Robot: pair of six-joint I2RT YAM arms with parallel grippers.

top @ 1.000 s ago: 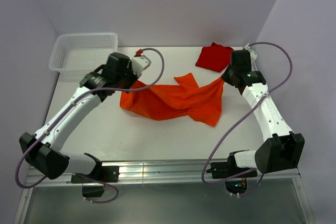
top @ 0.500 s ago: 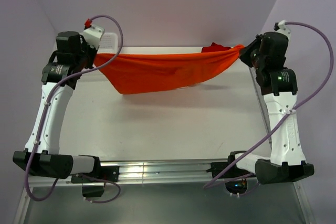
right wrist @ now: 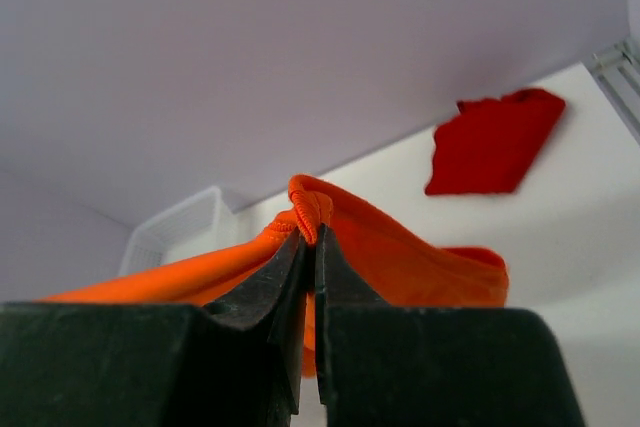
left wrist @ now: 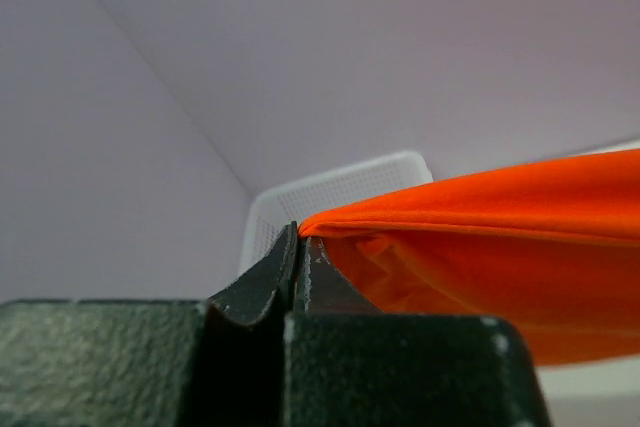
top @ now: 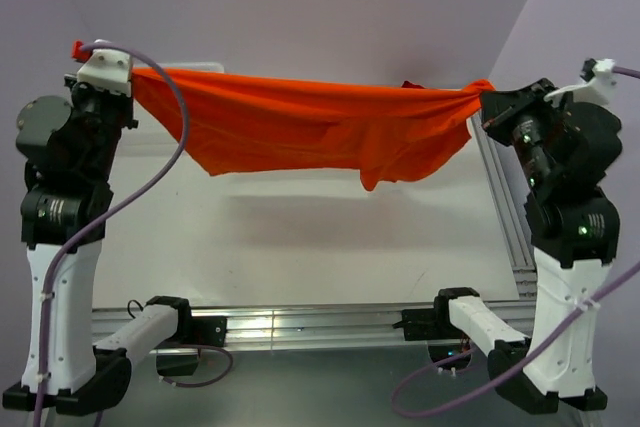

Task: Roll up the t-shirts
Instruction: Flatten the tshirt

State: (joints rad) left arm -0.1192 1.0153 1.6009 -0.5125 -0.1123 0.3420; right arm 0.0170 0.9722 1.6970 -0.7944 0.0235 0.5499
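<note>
High above the white table [top: 300, 257], I hold the orange t-shirt [top: 300, 127] stretched between both arms, with the left gripper [left wrist: 298, 244] and right gripper [right wrist: 309, 232] each pinched tight on a top corner. Its lower edge hangs loose, drooping right of centre. A red t-shirt [right wrist: 493, 142] lies far right, a white basket [left wrist: 340, 182] far left.

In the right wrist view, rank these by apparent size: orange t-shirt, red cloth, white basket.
1. orange t-shirt, largest, though it hangs nearest the camera.
2. red cloth and white basket look similar. The shirt partly hides the basket, so I can't rank them.
</note>
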